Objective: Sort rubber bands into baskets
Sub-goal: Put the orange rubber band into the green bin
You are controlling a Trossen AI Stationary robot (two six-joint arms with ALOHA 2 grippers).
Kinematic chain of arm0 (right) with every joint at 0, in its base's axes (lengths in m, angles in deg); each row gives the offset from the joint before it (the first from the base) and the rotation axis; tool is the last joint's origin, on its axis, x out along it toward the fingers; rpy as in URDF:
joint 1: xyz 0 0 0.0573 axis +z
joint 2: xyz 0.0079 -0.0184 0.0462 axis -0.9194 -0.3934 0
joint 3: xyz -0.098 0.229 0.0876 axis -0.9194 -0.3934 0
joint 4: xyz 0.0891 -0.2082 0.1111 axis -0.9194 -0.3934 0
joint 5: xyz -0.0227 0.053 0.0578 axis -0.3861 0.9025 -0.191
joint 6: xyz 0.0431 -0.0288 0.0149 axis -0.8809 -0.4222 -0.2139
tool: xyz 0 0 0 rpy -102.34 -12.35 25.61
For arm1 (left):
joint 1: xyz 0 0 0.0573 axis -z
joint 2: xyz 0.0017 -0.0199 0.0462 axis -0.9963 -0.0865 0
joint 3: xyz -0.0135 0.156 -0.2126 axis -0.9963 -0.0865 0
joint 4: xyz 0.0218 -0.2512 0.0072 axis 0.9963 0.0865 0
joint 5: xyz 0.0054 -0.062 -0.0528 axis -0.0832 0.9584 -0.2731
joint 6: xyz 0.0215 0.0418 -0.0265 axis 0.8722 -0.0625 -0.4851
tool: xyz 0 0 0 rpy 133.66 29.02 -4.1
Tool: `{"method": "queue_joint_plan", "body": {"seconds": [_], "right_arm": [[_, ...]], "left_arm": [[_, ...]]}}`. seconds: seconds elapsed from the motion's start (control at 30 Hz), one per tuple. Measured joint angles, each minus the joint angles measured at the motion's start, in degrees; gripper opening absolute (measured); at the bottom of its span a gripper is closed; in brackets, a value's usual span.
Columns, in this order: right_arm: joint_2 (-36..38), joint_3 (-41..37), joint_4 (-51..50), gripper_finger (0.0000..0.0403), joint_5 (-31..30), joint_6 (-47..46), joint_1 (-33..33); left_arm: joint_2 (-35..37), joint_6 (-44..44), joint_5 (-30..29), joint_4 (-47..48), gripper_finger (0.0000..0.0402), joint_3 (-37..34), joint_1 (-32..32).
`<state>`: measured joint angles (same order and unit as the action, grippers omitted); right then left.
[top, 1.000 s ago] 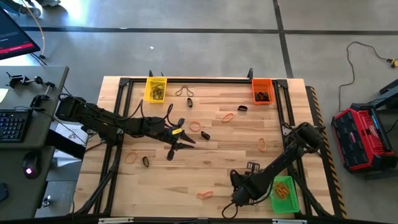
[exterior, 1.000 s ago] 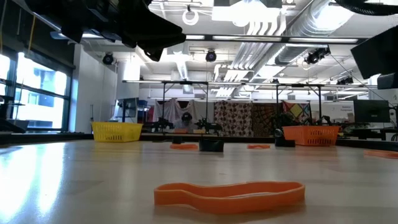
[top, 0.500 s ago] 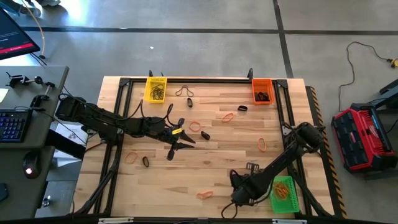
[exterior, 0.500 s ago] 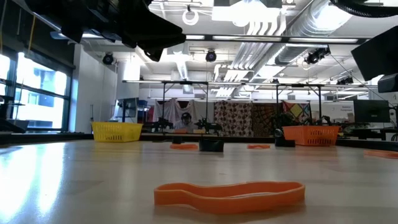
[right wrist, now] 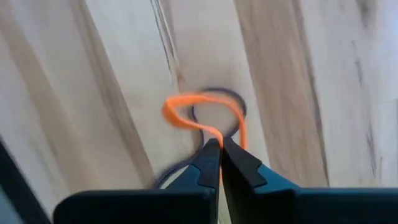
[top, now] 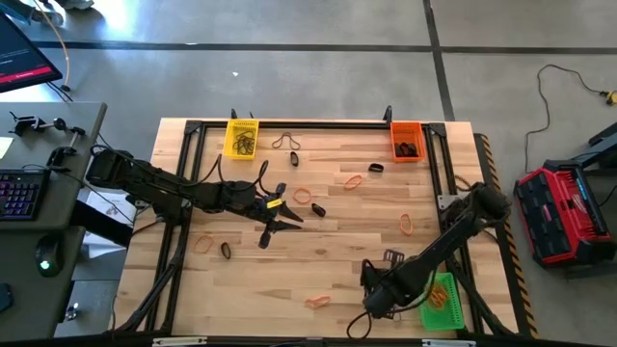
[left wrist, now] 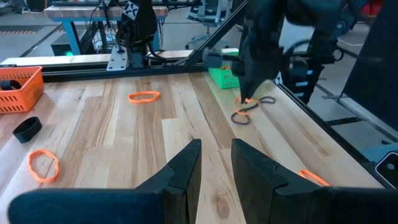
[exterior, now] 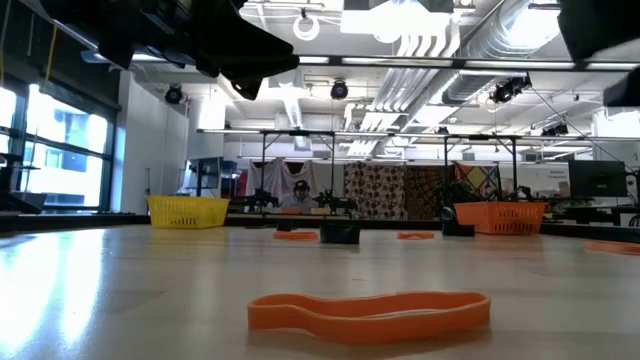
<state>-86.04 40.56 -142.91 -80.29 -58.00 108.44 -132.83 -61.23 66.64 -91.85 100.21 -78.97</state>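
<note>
The right gripper (right wrist: pixel 219 144) is pinching a thin orange rubber loop (right wrist: pixel 202 112) near the green mesh basket (top: pixel 442 299); the left gripper (left wrist: pixel 215 155) is hovering half-open.

Three baskets (top: pixel 241 137), two arms (top: pixel 174 193), one red case (top: pixel 559 214).

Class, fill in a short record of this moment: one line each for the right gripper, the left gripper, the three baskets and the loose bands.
right gripper: shut on orange band, beside green basket
left gripper: mid-table, slightly open, empty
yellow basket: far left, dark bands inside
orange basket: far right, dark bands inside
loose bands: scattered on table
</note>
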Motion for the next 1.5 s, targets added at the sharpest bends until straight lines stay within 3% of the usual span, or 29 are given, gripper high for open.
{"method": "queue_joint_plan", "body": {"seconds": [0.17,0.6,1.03,1.23,1.5], "right_arm": [[3.34,0.0,-0.21,0.0001,0.25,-4.72,0.02],[10.15,0.05,-1.66,0.0,10.47,-24.14,3.63],[10.18,0.07,-17.1,0.0,13.59,-21.08,15.2],[10.16,-0.08,-17.33,0.0,6.1,-13.62,18.99],[10.16,-0.09,-15.37,0.0,7.57,-9.01,21.58]], "left_arm": [[0.0,0.0,0.0,0.02,0.008,0.0,0.0],[0.0,-0.42,0.0,0.05,0.008,0.0,-0.01],[0.0,-0.42,-0.02,0.0,0.008,0.0,-0.02],[0.0,-0.42,-0.04,-0.01,0.008,0.0,-0.02],[0.01,-0.42,-0.04,0.02,0.008,0.0,-0.02]]}}
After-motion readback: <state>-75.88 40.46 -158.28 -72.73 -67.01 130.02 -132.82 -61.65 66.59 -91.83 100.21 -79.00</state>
